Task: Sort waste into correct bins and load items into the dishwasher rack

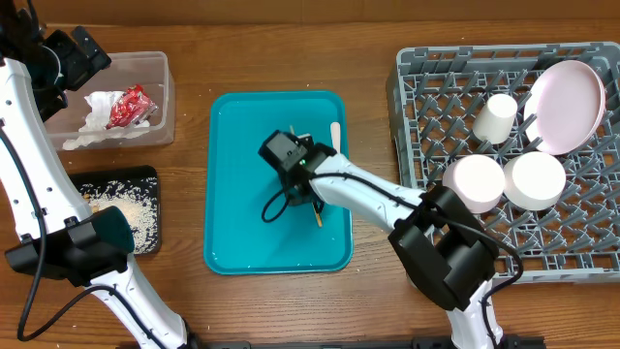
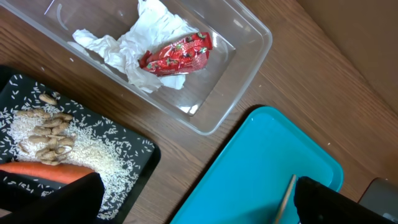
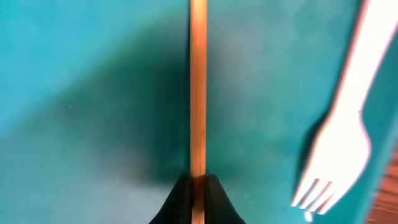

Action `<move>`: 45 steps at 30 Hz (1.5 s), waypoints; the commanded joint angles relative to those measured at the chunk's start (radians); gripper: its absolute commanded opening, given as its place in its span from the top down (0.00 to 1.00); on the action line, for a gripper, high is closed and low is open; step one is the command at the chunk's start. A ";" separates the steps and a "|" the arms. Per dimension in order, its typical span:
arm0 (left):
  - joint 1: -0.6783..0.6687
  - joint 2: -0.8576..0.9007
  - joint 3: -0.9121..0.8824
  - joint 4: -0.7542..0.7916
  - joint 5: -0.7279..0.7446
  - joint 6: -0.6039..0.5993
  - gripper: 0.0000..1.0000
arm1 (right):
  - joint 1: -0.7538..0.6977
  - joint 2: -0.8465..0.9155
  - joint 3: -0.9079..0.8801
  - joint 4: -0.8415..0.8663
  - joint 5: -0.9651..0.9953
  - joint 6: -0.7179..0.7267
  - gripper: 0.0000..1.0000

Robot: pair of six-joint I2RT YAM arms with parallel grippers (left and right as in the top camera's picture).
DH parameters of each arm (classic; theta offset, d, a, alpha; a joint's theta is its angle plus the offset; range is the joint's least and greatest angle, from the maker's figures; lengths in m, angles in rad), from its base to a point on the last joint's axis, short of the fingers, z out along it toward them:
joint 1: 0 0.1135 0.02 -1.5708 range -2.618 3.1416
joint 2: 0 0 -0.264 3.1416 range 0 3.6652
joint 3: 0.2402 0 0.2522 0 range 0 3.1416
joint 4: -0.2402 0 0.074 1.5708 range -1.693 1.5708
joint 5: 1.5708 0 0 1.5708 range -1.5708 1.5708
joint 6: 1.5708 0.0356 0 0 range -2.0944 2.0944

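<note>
The serving tray point(image 1: 242, 145) is teal, bearing an orange-brown wooden stick point(image 3: 198, 93) and a white fork point(image 3: 339, 146). Left of it: clear tub point(image 1: 165, 92), white napkins point(image 1: 97, 105), red wrapper point(image 1: 128, 107), and a black tray point(image 1: 116, 174) speckled with white rice point(image 1: 136, 218). Right of it: grey grid rack point(image 1: 426, 107), pale pink plate point(image 1: 567, 92), white bowls point(image 1: 475, 182), white cup point(image 1: 496, 116).

The tub point(image 1: 167, 87) with napkins point(image 1: 95, 105) and wrapper point(image 1: 129, 107) stands left, the shallow tray point(image 1: 116, 176) with rice point(image 1: 136, 208) before it. The serving tray point(image 1: 242, 194) in the middle bears fork point(image 1: 335, 134) and stick point(image 3: 198, 93); the rack point(image 1: 426, 87) stands right.
</note>
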 commanded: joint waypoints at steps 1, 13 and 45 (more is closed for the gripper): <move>-0.007 0.000 0.000 0.002 0.005 -0.006 0.00 | -0.059 -0.048 0.169 -0.064 0.009 0.007 0.96; -0.007 0.000 0.000 0.002 0.005 -0.006 0.00 | -0.537 -0.192 0.377 -0.305 -0.079 -0.272 0.96; -0.007 0.000 0.000 0.001 0.005 -0.006 0.00 | -0.321 -0.067 0.384 -0.285 -0.299 -0.049 0.27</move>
